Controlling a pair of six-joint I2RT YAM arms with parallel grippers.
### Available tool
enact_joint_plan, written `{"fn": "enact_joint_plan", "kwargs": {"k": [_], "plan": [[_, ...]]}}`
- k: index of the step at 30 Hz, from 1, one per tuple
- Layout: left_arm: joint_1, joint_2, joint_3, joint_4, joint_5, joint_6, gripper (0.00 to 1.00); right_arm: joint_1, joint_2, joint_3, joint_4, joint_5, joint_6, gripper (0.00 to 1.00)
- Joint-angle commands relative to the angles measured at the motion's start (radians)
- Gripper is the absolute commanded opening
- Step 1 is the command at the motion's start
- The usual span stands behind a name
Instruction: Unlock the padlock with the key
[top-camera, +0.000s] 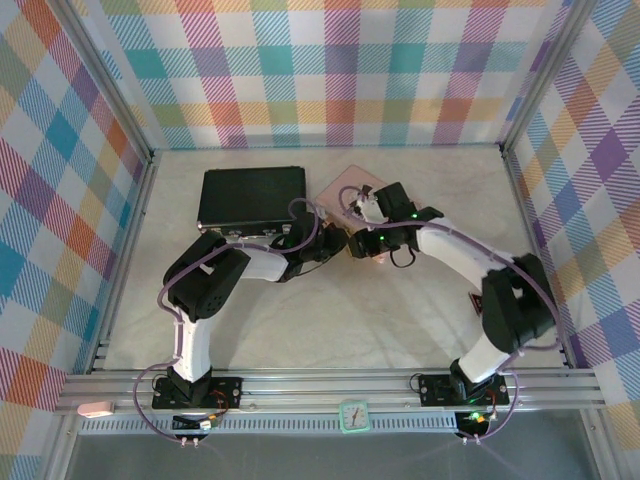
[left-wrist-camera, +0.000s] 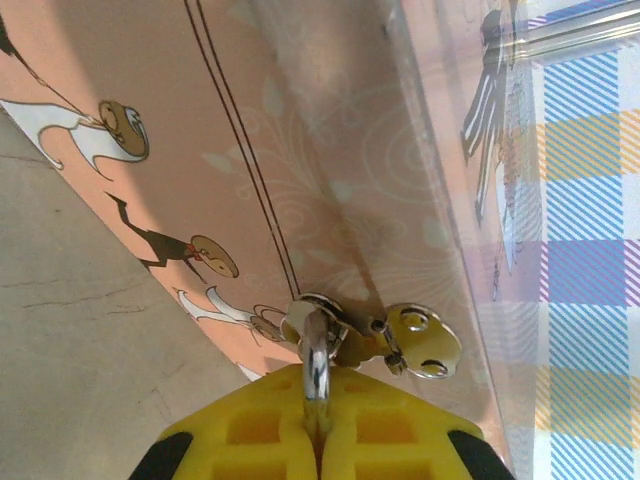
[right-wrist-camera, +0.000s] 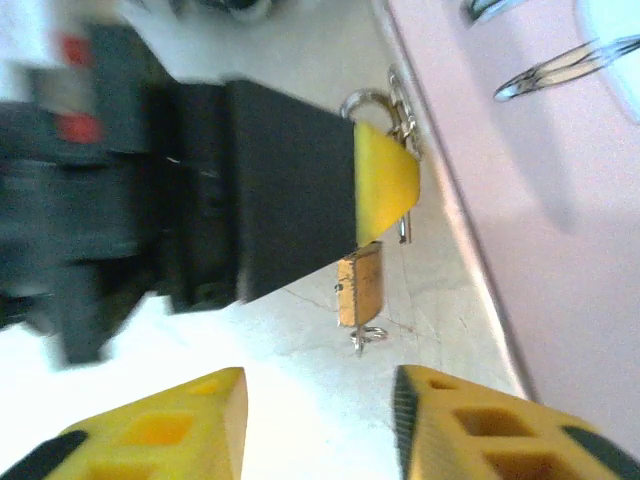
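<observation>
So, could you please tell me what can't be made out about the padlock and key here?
Right wrist view: under the padlock, a tiny blurred ring may be the key; its blade is too small to see.
Left wrist view: the left gripper hides the padlock's body below the shackle.
Top external view: the two arms, meeting beside the pink tin, cover the padlock.
</observation>
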Motion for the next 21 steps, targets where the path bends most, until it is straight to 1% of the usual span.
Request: {"fn": "enact_joint_plan", "kwargs": {"k": [1,2,6,8,11,16,21], "plan": [[-0.002,0.006,-0.023,0.073,-0.033,-0.006,0.00,-0.003,-0.106,-0.017,-0.054,0.099,0.155,0.54],[-0.002,0.010,-0.030,0.094,-0.037,-0.013,0.00,-0.009,-0.126,-0.025,-0.060,0.144,0.204,0.58],[-0.010,0.033,-0.051,0.182,-0.061,-0.059,0.00,-0.049,-0.143,-0.054,-0.045,0.268,0.379,0.68],[-0.016,0.043,-0.057,0.212,-0.076,-0.078,0.00,-0.063,-0.118,-0.062,-0.016,0.325,0.451,0.70],[-0.024,0.051,-0.074,0.255,-0.111,-0.106,0.00,-0.070,-0.069,-0.051,-0.002,0.388,0.517,0.73],[-0.025,0.068,-0.106,0.328,-0.154,-0.148,0.00,-0.089,-0.021,-0.090,0.104,0.382,0.623,0.77],[-0.028,0.089,-0.102,0.360,-0.148,-0.168,0.00,-0.093,0.053,-0.106,0.169,0.374,0.698,0.78]]}}
